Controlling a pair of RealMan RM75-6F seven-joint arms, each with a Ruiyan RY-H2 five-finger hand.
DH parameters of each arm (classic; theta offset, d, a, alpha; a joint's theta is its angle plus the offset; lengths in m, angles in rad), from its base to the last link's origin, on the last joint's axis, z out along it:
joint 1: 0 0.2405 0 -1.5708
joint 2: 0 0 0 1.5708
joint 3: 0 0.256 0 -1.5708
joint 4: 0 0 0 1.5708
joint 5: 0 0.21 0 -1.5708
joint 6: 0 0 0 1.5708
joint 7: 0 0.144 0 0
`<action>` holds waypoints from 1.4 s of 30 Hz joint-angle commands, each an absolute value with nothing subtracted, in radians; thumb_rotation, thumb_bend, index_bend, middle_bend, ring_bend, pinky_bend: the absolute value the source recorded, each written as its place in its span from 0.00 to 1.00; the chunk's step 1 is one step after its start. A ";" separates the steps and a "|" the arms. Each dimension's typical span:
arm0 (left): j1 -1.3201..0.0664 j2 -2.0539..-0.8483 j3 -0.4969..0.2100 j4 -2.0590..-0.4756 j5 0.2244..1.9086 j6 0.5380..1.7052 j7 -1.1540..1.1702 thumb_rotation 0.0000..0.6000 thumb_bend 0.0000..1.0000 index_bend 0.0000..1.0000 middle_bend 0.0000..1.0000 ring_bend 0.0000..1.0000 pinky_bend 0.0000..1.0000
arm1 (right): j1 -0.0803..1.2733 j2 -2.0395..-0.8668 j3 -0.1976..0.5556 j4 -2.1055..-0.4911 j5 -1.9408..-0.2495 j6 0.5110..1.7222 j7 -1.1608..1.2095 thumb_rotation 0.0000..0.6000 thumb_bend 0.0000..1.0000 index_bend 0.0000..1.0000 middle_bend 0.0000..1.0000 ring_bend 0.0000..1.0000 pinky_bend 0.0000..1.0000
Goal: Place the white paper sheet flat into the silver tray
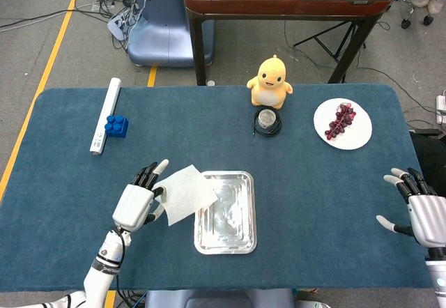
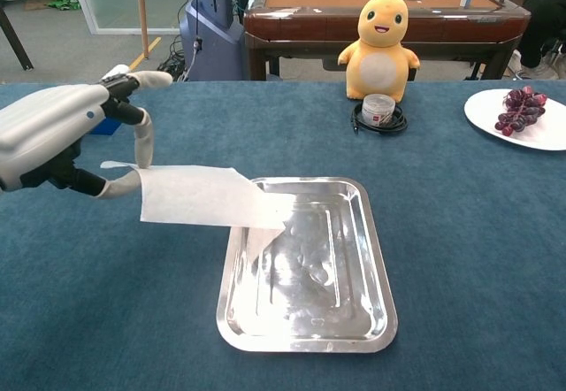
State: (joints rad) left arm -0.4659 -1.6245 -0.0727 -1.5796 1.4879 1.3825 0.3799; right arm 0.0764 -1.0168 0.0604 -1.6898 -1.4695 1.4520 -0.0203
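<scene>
Overall, the desk [image 1: 334,203] carries a blue cloth; grey floor with a yellow line and cables lies behind. Left hand [image 2: 53,134] pinches the white paper sheet [image 2: 199,196] at its left edge between the fingers [image 2: 141,139]. Sheet lies near level, long axis left-right, right corner over the silver tray [image 2: 376,267] rim. Right hand [image 1: 425,214] hovers apart, fingers spread, holding nothing. No writing readable.

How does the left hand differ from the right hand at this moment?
The left hand pinches the white paper sheet beside the silver tray; the right hand holds nothing, fingers spread. The left hand is near the tray; the right hand is far away at the table's edge. Both are white with dark fingers.
</scene>
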 commanded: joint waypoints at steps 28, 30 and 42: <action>-0.365 -1.650 0.017 -1.721 1.495 1.382 0.766 1.00 0.62 0.70 0.04 0.00 0.11 | 0.069 -1.009 0.070 -1.690 -1.454 1.457 -0.022 1.00 0.03 0.25 0.19 0.08 0.30; -0.361 -1.657 0.015 -1.723 1.495 1.385 0.783 1.00 0.62 0.70 0.04 0.00 0.11 | 0.070 -1.008 0.069 -1.691 -1.455 1.456 -0.021 1.00 0.03 0.25 0.19 0.08 0.30; -0.350 -1.643 0.006 -1.759 1.461 1.361 0.806 1.00 0.62 0.70 0.04 0.00 0.11 | 0.069 -0.990 0.060 -1.692 -1.465 1.447 -0.025 1.00 0.03 0.25 0.20 0.08 0.30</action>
